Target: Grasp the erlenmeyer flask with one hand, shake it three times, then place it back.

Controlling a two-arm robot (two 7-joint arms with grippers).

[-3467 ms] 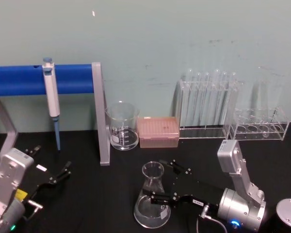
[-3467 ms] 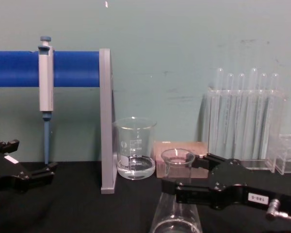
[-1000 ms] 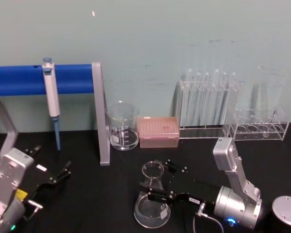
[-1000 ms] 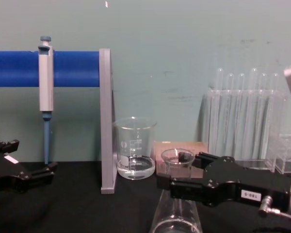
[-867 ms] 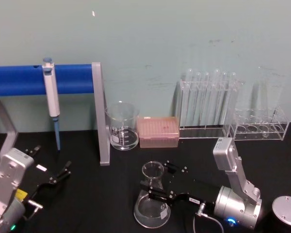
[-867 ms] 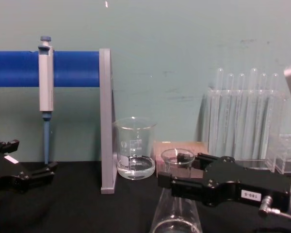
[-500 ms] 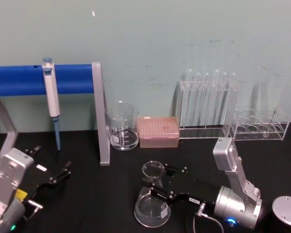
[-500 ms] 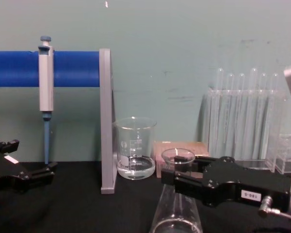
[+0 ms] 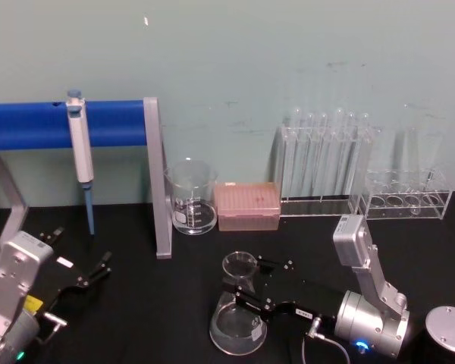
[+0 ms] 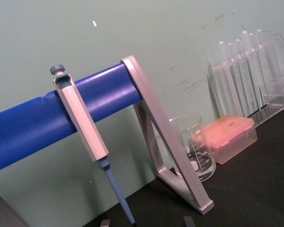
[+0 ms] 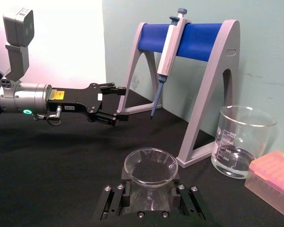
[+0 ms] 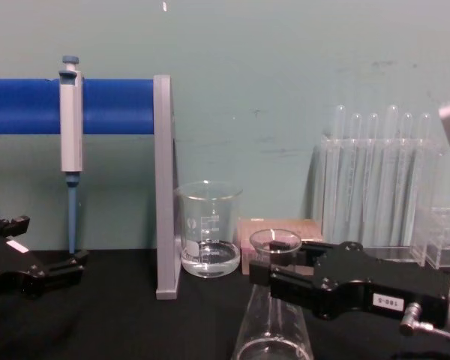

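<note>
Two black fingers [image 11: 112,202] of the right gripper [image 9: 247,282] press in from either side of the narrow neck of the erlenmeyer flask [image 9: 236,329], just under its flared rim. The claw is narrowed onto the glass and looks to be holding it. Gripping there makes sense: the neck is the slimmest part, and the flare above it should stop the flask from sliding down through the fingers when it is swung.

The flask stands upright near the front middle of the black table [image 9: 152,303], and its wide base appears to rest on the surface. I judge the grasp made and the lift and three shakes not yet begun. The arm reaches in low from the right, level with the neck, so the body of the flask sits below the fingers.

Farther back, the beaker [image 9: 191,199] and the pink tip box [image 9: 247,205] sit well apart from the flask, with the test tube rack [image 9: 326,163] to the far right. That leaves room to shake, though wide swings toward the far side could reach them.

At the near left, the left gripper [image 9: 83,246] lies parked with its fingers spread and holds nothing.
</note>
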